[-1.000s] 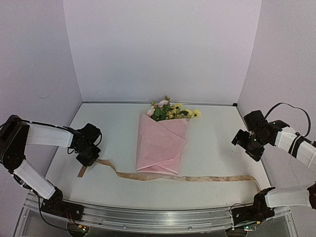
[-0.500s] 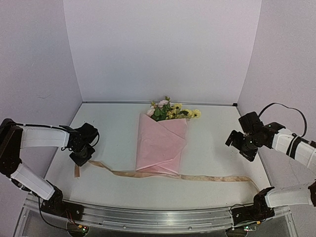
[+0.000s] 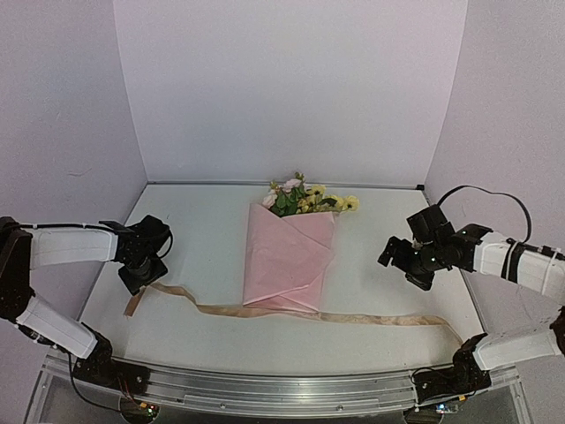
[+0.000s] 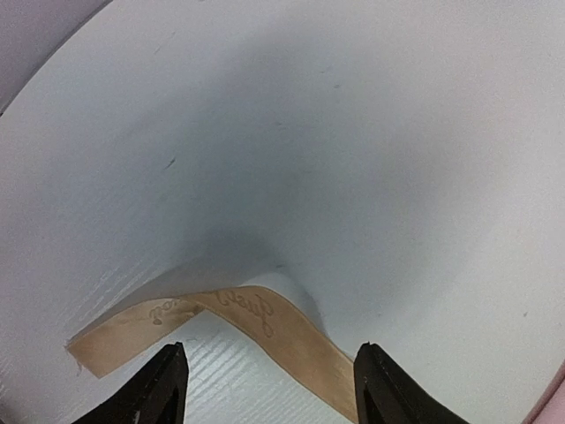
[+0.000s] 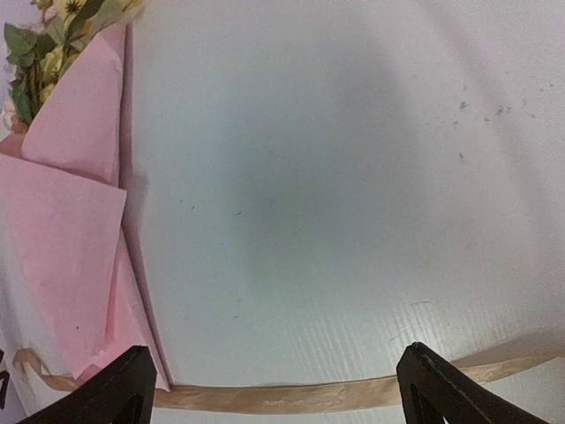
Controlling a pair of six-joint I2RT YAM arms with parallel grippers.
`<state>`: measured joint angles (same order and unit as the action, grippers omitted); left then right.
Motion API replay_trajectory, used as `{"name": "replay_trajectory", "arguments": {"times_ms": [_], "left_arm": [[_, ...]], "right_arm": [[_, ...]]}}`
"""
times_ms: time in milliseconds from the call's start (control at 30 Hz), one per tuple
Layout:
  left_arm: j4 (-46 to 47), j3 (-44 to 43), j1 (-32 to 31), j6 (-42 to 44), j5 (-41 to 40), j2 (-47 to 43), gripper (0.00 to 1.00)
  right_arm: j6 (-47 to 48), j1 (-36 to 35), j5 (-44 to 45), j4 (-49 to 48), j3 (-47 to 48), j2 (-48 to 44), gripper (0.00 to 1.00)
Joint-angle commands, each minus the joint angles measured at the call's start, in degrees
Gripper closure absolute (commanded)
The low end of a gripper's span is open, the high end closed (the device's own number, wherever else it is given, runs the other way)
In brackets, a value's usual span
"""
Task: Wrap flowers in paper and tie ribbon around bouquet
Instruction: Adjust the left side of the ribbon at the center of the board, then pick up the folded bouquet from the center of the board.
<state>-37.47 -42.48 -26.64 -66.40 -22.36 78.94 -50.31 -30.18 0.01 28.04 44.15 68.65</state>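
The bouquet lies mid-table: pink paper (image 3: 290, 261) folded into a cone, with the yellow and pink flowers (image 3: 305, 196) sticking out of its far end. The tan ribbon (image 3: 371, 318) runs flat across the table and passes under the cone's near tip. My left gripper (image 3: 139, 279) hovers over the ribbon's left end. In the left wrist view the gripper (image 4: 269, 390) is open, and the ribbon (image 4: 265, 322) arches loose between its fingers. My right gripper (image 3: 399, 263) stands wide open right of the cone. In the right wrist view the ribbon (image 5: 282, 396) lies below the spread gripper (image 5: 278, 389), and the paper (image 5: 62, 238) is at the left.
White walls close in the table at the back and both sides. The ribbon's right end (image 3: 457, 332) curls near the right arm's base. A metal rail (image 3: 265, 389) runs along the near edge.
My left gripper shut on the ribbon's left end, then opened and let it drop to the table. My right arm moved left toward the bouquet, staying open.
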Motion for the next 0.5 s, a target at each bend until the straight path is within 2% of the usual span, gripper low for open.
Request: {"name": "replay_trajectory", "arguments": {"times_ms": [0,133,267,467], "left_arm": [[3.87,-5.69,-0.73,10.65,9.31,-3.79,0.29],[9.91,-9.10,-1.92,15.12,18.41,-2.90,0.25],[20.98,-11.99,-2.05,17.52,33.96,5.43,0.25],[28.68,-18.91,-2.59,21.51,45.00,19.12,0.25]], "right_arm": [[2.52,-2.63,-9.00,-13.22,-0.30,4.88,0.02],[3.13,-4.38,-14.24,-21.90,1.95,12.45,0.02],[1.45,-4.87,-19.03,-30.25,3.80,20.24,0.02],[-1.31,-5.67,-21.96,-37.32,6.32,28.95,0.03]]}}
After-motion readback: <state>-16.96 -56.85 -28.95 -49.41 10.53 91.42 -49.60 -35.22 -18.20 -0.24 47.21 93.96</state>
